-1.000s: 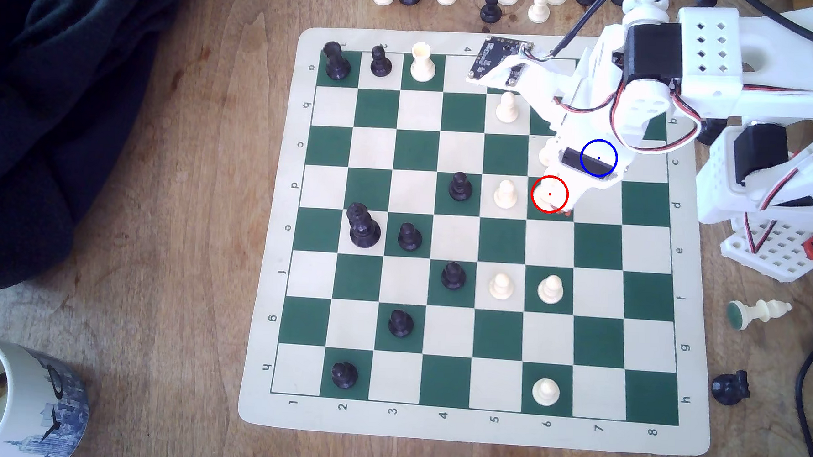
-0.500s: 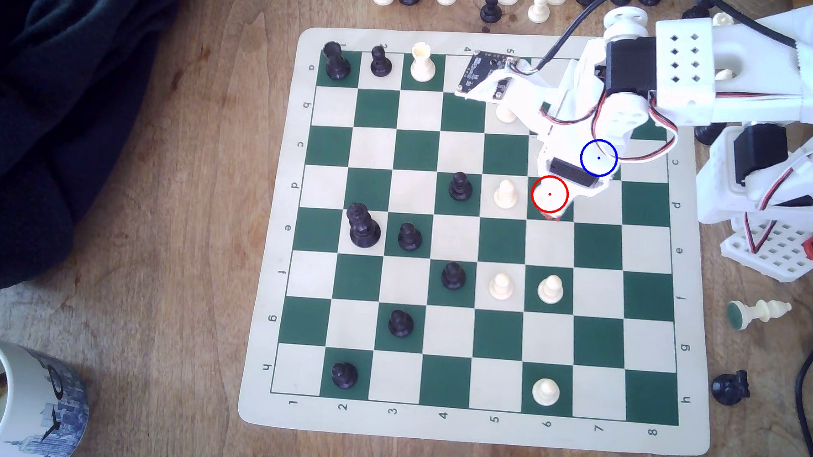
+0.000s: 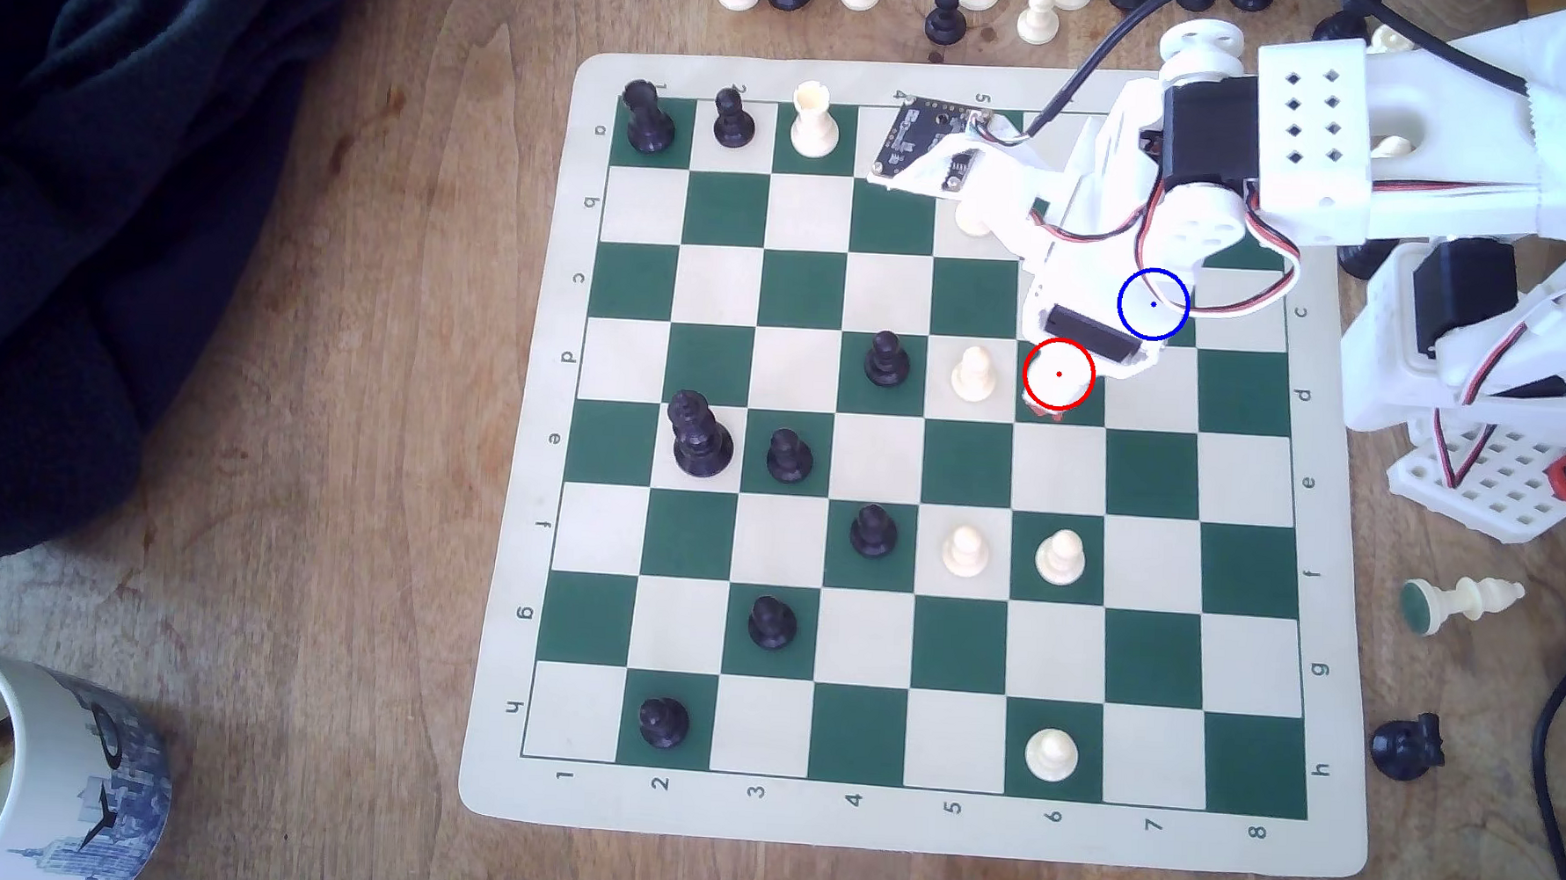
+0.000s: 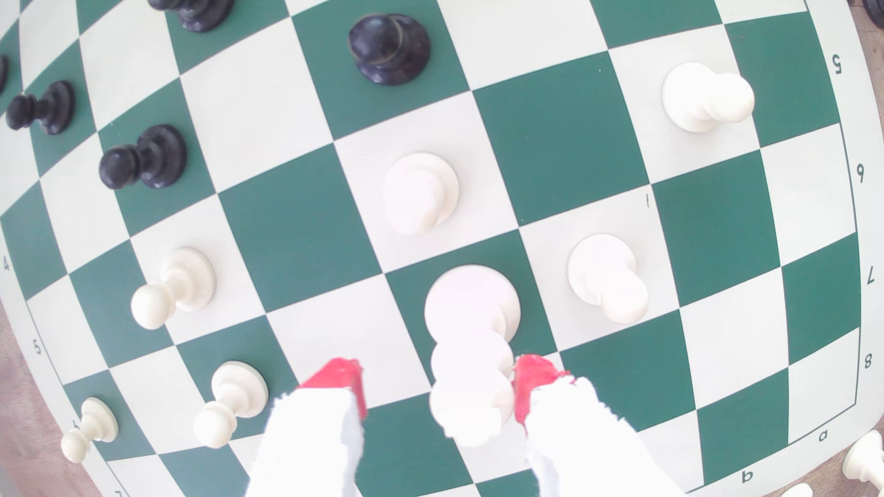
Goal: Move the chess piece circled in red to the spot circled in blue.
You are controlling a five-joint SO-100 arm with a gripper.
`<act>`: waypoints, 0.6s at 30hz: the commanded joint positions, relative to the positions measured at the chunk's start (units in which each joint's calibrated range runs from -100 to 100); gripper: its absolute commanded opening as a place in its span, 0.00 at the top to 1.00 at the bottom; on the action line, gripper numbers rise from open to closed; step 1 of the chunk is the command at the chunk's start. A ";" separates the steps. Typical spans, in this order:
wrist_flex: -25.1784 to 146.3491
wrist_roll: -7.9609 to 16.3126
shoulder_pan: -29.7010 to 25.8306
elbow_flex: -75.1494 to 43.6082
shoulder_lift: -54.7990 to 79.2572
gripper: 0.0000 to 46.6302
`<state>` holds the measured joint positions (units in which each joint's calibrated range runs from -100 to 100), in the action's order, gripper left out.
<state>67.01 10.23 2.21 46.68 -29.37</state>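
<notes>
Two red fingertips [image 4: 531,382] of the gripper [image 4: 437,389] are held apart around the piece [image 4: 471,334]; one touches it.

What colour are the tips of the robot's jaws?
Red. The wrist view shows it best: red tips on the white gripper, either side of the chess piece.

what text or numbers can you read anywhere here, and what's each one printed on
"1 2 3 4 5 6 7 8": chess mat, border nearest the exterior camera; "1", "2", "4", "5" partly show on the far border.
"a" to "h": mat's side borders, as that view shows them, turned sideways.
"4 5", "5 6 7 8", "a b": the same mat's borders, wrist view.
Mug: a picture, no readable words.
Circuit board: markings too small to read.
</notes>
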 commanded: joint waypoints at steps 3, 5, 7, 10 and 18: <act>-0.26 -0.05 -0.30 -0.35 -1.53 0.78; -0.26 0.00 -0.53 -0.35 -1.79 0.82; -0.26 0.15 -0.77 -0.35 -1.96 0.90; -0.26 0.24 -0.92 -0.44 -2.21 0.96; 2.60 0.39 -1.39 -2.80 -4.76 1.00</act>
<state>67.57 10.53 1.40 46.68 -29.95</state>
